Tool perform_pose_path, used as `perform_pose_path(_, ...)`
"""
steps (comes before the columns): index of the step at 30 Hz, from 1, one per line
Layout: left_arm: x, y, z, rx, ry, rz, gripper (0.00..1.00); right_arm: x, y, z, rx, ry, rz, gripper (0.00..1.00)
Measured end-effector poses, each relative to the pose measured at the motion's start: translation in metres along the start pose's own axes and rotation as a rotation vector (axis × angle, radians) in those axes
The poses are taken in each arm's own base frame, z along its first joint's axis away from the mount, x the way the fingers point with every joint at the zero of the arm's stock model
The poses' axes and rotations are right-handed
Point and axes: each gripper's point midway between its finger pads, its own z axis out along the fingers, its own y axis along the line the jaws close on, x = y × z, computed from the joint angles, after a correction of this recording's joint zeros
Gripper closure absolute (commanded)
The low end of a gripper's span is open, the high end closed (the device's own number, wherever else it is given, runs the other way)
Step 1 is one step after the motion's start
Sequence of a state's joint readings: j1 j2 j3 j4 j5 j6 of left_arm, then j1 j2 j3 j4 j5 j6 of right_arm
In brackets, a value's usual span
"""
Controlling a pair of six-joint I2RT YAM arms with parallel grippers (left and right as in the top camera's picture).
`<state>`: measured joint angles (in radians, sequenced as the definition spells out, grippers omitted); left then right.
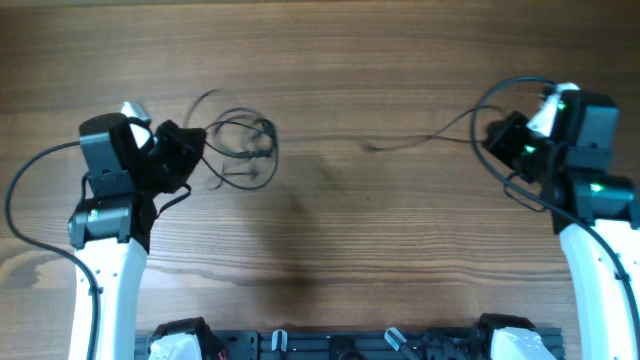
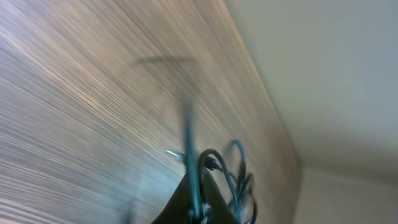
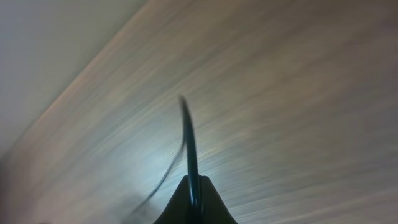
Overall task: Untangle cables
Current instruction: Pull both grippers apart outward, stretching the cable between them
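Overhead cam is showing both arms high over the brown wood-grain table [image 1: 330,240], well apart, L and R. The left gripper [image 1: 198,148] is sitting right at the edge of the tangle of thin dark cords [image 1: 243,148], whose loops are hanging over the table's left half. From up here I can't tell how the fingers are set, as the black housing is hiding them.

The left wrist cam, blurry, is filling that in: the left gripper [image 2: 194,210] is pinching closed on several strands of the tangle of thin dark cords [image 2: 231,177]. One strand is running straight up-frame, w/ the loops bunching just right of the fingertips. A pale wall [image 2: 323,74] is showing beyond the table edge.

Over on the right, the lone thin dark cord [image 1: 425,137] is stretching from near table centre to the right gripper [image 1: 492,135]. Its free end is lying apart from the tangle, as far as the overhead is showing.

The right wrist cam, also smeared, is giving the grip: the right gripper [image 3: 194,200] is clamping closed on the lone thin dark cord [image 3: 188,134], which is arcing up-frame over the wood. The connector at its end is too blurred to make out.
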<state>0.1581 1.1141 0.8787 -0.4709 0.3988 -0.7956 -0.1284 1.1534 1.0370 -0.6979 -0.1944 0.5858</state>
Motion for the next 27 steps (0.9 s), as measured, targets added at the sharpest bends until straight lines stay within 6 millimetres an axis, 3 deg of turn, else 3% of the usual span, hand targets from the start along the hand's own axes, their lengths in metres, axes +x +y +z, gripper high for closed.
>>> perform_pose_path(3,-0.011,0.010,-0.002,-0.042,-0.046,-0.015,0.96,-0.005,-0.013,-0.002,0.040,-0.016,0.050,0.96)
perform_pose_path(8,-0.002,0.014,0.005,-0.068,-0.017,-0.032,0.96,-0.004,-0.015,-0.001,0.049,-0.012,0.047,0.95)
perform_pose_path(11,0.009,0.023,0.018,-0.127,0.013,0.012,0.96,-0.013,-0.040,-0.004,0.180,-0.070,0.109,0.95)
perform_pose_path(14,-0.022,0.054,0.009,-0.241,-0.104,-0.029,0.96,-0.030,-0.058,-0.018,0.254,-0.132,0.168,0.95)
perform_pose_path(18,-0.075,0.104,-0.025,-0.327,-0.276,-0.209,0.96,-0.065,-0.068,-0.046,0.281,-0.237,0.235,0.95)
perform_pose_path(22,-0.090,0.123,-0.043,-0.307,-0.314,-0.345,0.96,-0.066,-0.072,-0.051,0.292,-0.244,0.266,0.95)
perform_pose_path(27,-0.088,0.120,-0.043,-0.262,-0.285,-0.397,0.96,-0.065,-0.072,-0.051,0.281,-0.237,0.282,0.90)
